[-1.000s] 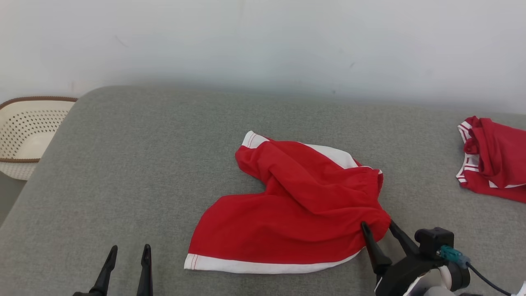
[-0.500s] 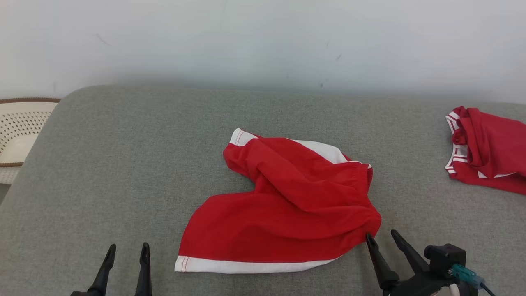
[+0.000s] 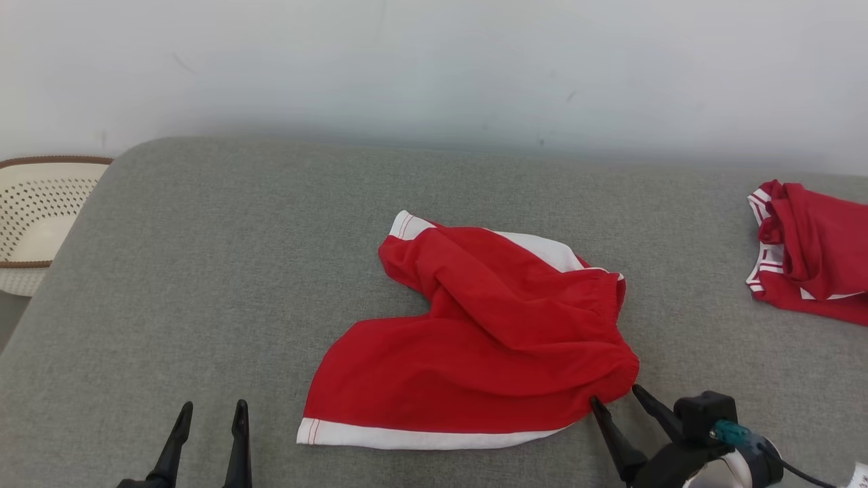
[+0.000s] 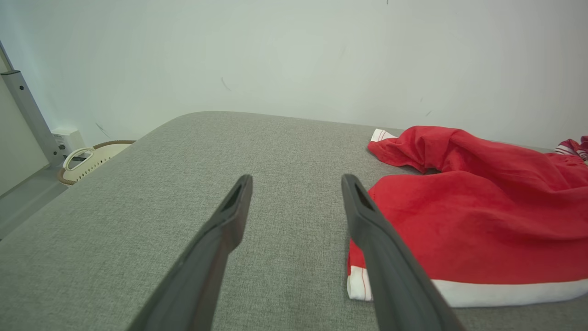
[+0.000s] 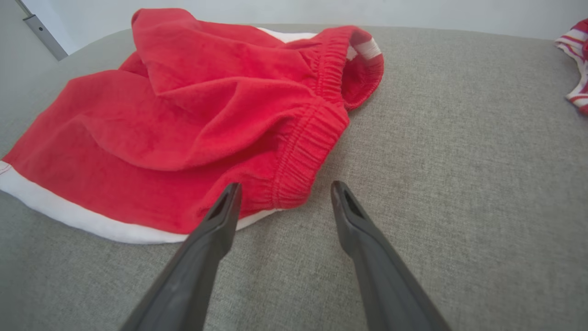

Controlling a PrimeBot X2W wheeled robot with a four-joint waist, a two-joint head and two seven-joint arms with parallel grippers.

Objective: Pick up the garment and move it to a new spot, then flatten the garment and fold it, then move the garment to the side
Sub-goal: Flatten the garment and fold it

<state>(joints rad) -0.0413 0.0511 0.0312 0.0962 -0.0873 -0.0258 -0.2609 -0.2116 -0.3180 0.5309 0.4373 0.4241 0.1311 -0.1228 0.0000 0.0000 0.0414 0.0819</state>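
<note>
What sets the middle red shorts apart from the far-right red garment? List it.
The red shorts lie partly spread mid-surface; the far-right garment sits bunched at the edge of view.
The shorts carry a broad white hem band; the far-right garment shows thin white stripes.
The open right gripper stands at the shorts' waistband, away from the far-right garment.
Both are red with white trim, on the grey surface.

No words, labels, brand marks or numbers can be read in any view. The red shorts (image 3: 488, 339) show only plain white bands, and the pale basket (image 3: 34, 217) has only rows of small holes.
</note>
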